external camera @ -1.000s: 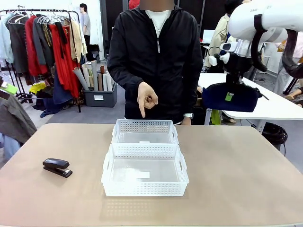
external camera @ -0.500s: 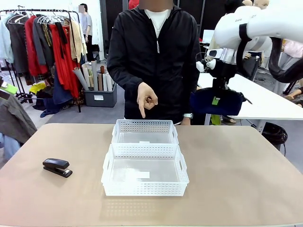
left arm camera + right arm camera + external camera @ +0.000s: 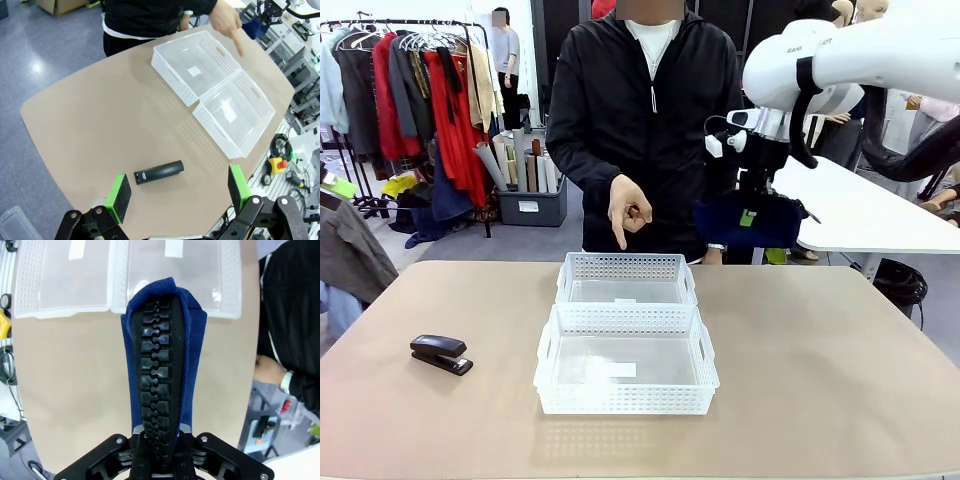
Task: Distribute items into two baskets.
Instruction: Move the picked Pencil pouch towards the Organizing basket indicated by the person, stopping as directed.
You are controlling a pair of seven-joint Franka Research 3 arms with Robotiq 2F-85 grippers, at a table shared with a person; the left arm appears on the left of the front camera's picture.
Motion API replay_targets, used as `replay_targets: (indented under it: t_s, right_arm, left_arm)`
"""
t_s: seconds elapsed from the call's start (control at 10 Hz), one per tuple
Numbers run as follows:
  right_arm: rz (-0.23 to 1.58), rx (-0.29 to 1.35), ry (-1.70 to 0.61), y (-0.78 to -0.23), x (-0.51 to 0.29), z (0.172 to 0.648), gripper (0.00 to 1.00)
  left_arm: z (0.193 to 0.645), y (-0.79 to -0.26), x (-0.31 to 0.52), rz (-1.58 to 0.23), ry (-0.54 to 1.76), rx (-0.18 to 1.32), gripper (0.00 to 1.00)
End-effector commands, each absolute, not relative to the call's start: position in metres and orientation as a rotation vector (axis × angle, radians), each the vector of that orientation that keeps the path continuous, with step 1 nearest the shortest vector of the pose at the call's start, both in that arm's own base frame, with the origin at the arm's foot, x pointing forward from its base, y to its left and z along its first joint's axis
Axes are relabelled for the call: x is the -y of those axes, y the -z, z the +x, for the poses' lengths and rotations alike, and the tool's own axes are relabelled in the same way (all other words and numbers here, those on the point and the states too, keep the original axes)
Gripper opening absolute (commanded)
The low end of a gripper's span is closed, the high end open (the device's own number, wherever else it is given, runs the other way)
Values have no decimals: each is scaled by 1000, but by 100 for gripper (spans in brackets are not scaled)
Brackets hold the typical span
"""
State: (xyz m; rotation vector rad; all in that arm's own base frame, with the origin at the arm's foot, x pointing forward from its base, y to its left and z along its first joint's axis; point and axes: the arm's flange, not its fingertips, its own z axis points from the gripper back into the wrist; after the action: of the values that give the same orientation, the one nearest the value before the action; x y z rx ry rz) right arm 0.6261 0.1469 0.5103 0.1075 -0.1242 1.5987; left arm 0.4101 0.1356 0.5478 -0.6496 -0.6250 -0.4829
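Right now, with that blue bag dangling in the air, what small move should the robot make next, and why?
Probably swing the right hand to the robot's left until the pouch hangs over the far basket. The hand is shut on the pouch high in the air, off to that basket's right, and the person's finger points down at that basket, which looks empty.

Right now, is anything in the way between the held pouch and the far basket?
Nothing visible lies between them. The right gripper holds the pouch up to the right of the far basket; the person's pointing hand hovers near its far rim.
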Motion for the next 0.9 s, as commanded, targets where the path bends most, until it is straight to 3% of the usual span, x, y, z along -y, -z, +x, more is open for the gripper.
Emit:
replay_targets:
  t_s: [0.0, 0.6, 0.8]
  right_arm:
    - [85, 106, -1653, -504, -156, 639, 0]
    - [94, 131, -1690, -461, -193, 653, 0]
    - [80, 79, -1705, -467, -158, 629, 0]
  left_arm:
    - [410, -548, -134, -649, 480, 631, 100]
    - [410, -548, -134, -649, 480, 631, 100]
    - [410, -548, -134, -649, 480, 631, 100]
